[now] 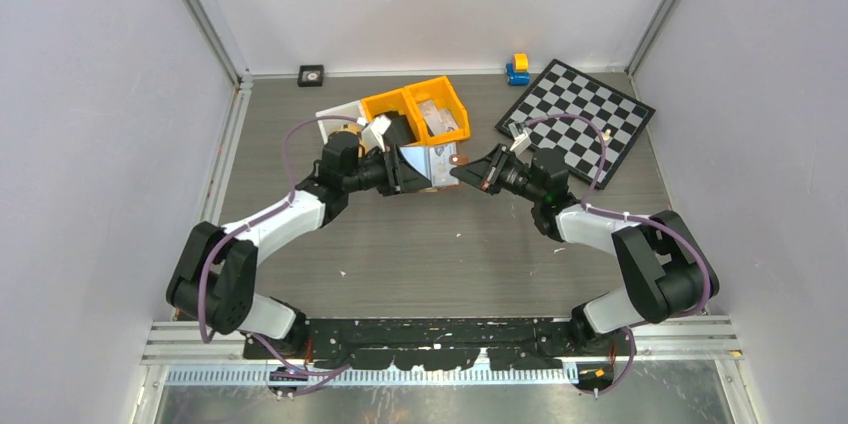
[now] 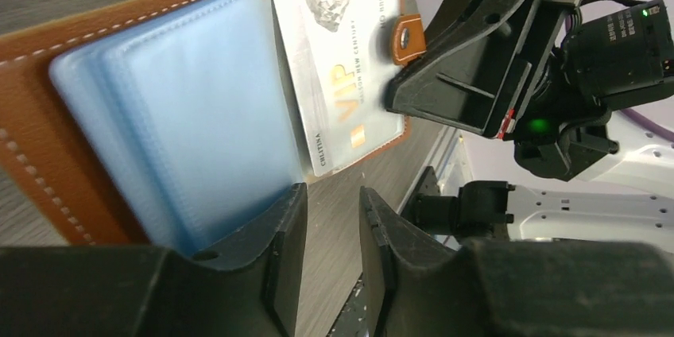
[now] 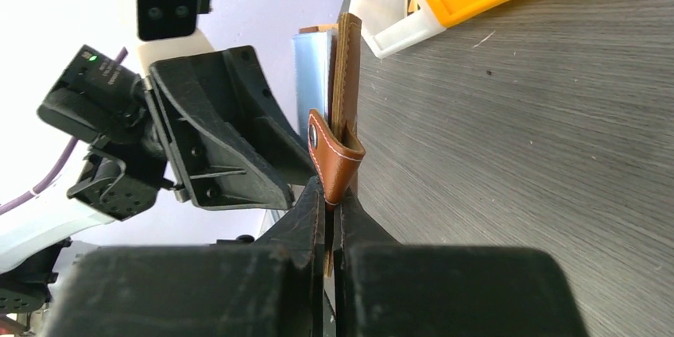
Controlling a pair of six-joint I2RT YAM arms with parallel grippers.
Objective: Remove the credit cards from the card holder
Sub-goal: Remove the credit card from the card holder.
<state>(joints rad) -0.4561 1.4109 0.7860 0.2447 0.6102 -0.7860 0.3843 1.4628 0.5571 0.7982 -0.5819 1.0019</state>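
The card holder (image 2: 48,114) is open and held roughly flat above the table. It is reddish-brown leather with pale blue sleeves (image 2: 183,106) inside. A whitish credit card (image 2: 342,59) printed "VIP" sits in a clear sleeve by the snap strap (image 2: 407,35). In the top view the holder (image 1: 432,166) hangs between both grippers. My left gripper (image 2: 332,222) is open, with one finger (image 2: 270,234) in front of the blue sleeves' lower edge and only table between the jaws. My right gripper (image 3: 328,202) is shut on the holder's strap-side edge (image 3: 335,158).
Orange bins (image 1: 415,109) and a white bin (image 1: 335,116) stand just behind the holder. A checkerboard (image 1: 580,119) lies at the back right, with a blue and yellow toy (image 1: 517,68) beside it. A small black square (image 1: 311,74) sits by the back wall.
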